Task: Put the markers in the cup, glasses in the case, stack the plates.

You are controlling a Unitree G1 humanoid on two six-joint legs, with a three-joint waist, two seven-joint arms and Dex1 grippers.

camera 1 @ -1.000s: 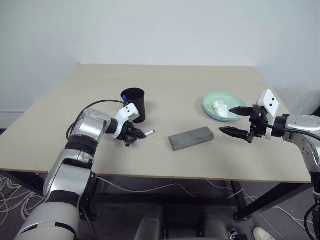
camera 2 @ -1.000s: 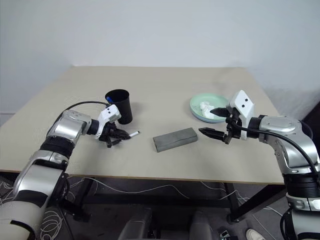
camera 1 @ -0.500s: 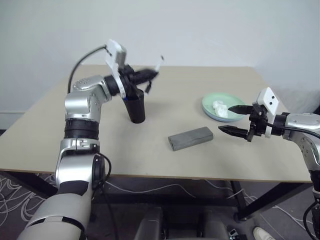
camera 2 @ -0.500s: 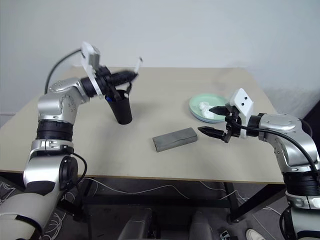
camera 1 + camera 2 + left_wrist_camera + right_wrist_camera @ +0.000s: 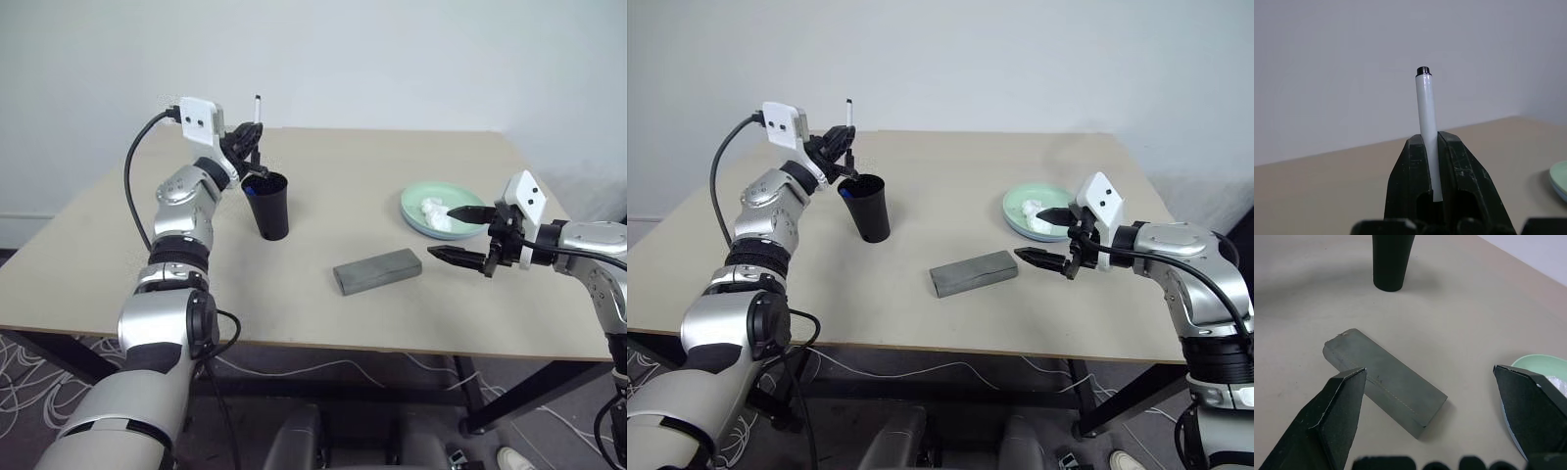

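Observation:
My left gripper (image 5: 250,152) is shut on a white marker (image 5: 257,116) with a black end, held upright just above and behind the black cup (image 5: 270,206). In the left wrist view the marker (image 5: 1426,117) stands up between the closed fingers (image 5: 1413,161). A blue cap (image 5: 250,193) shows inside the cup. The grey case (image 5: 377,271) lies shut mid-table. My right gripper (image 5: 443,232) hangs open between the case and the mint green plate (image 5: 416,196). The glasses are out of view.
A crumpled white tissue (image 5: 431,209) lies in the plate. The table's front edge (image 5: 323,345) runs below the case, with bare tabletop around the cup. In the right wrist view the case (image 5: 1383,382) lies just beyond the open fingers.
My left arm lifted the marker from the table beside the cup, swung it up over the cup and turned it from lying to upright. The right arm kept still.

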